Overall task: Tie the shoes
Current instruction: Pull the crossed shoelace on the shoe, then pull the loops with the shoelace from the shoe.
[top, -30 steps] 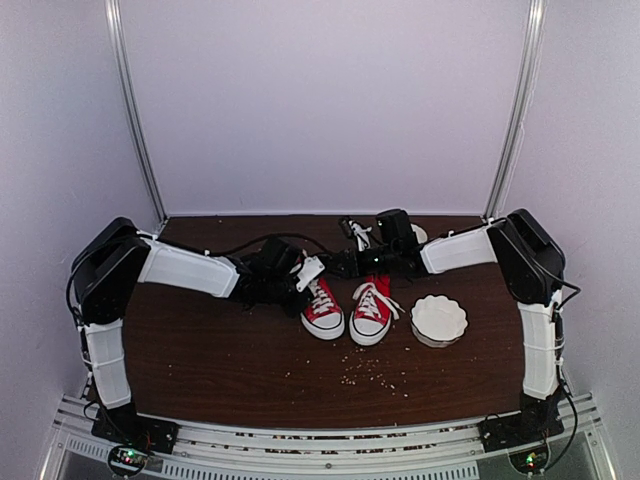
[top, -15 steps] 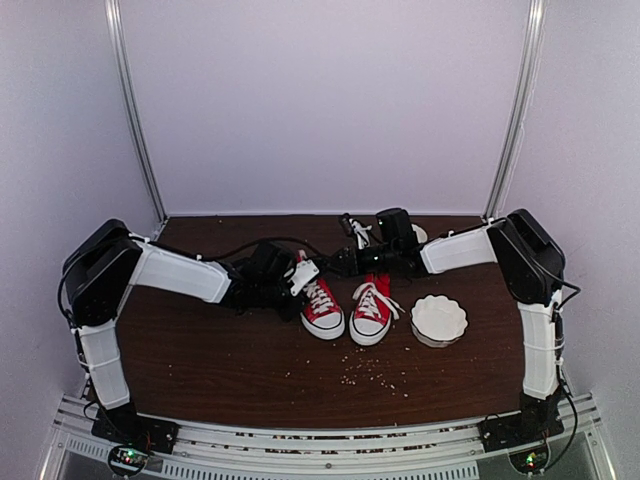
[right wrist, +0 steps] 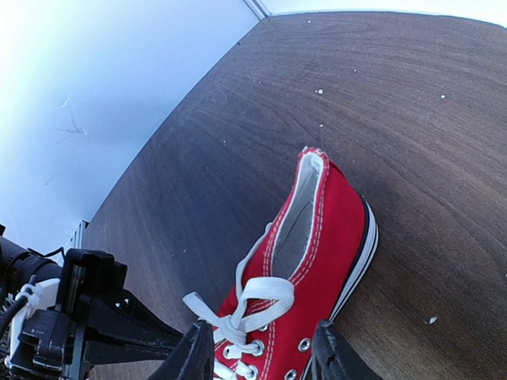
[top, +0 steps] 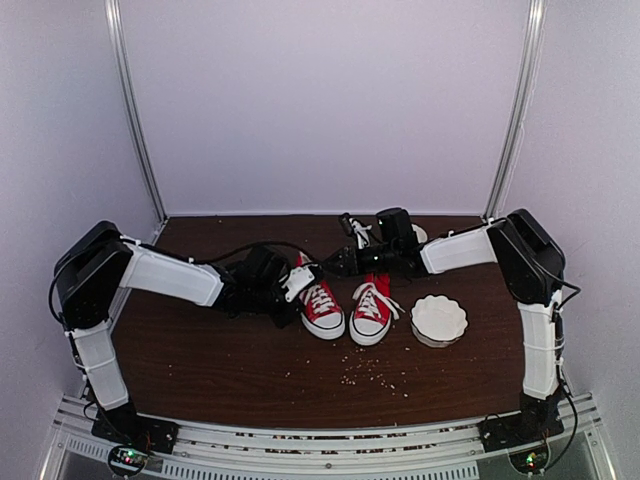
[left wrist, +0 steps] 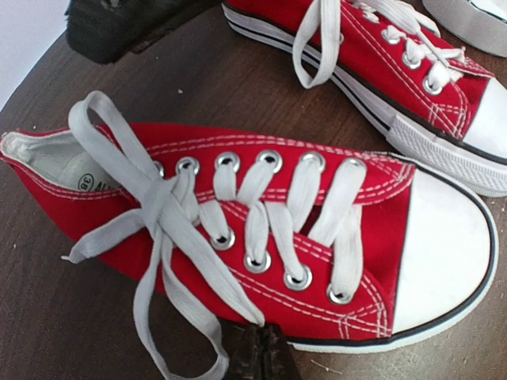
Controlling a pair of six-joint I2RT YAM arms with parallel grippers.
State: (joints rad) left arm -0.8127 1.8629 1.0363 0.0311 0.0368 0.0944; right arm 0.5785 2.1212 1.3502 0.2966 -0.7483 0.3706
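Observation:
Two red sneakers stand side by side mid-table, toes toward the near edge: the left shoe [top: 322, 306] and the right shoe [top: 371, 311]. My left gripper [top: 297, 283] is at the left shoe's outer side. In the left wrist view it [left wrist: 258, 348] is shut on a white lace end [left wrist: 207, 269] that runs from a knot at the shoe's top eyelets [left wrist: 162, 202]. My right gripper [top: 336, 262] hovers over the left shoe's heel. In the right wrist view it [right wrist: 261, 356] is open, with its fingers [right wrist: 196, 355] on either side of the knotted lace loop [right wrist: 265, 294].
A white scalloped bowl [top: 438, 320] sits right of the right shoe. Crumbs [top: 372, 375] lie scattered in front of the shoes. The right shoe's laces are tied in a bow. Walls and frame posts close in the table on three sides.
My left arm has drawn back to the left and lower, carrying its gripper and the lace end away from the left shoe. The right arm has barely moved.

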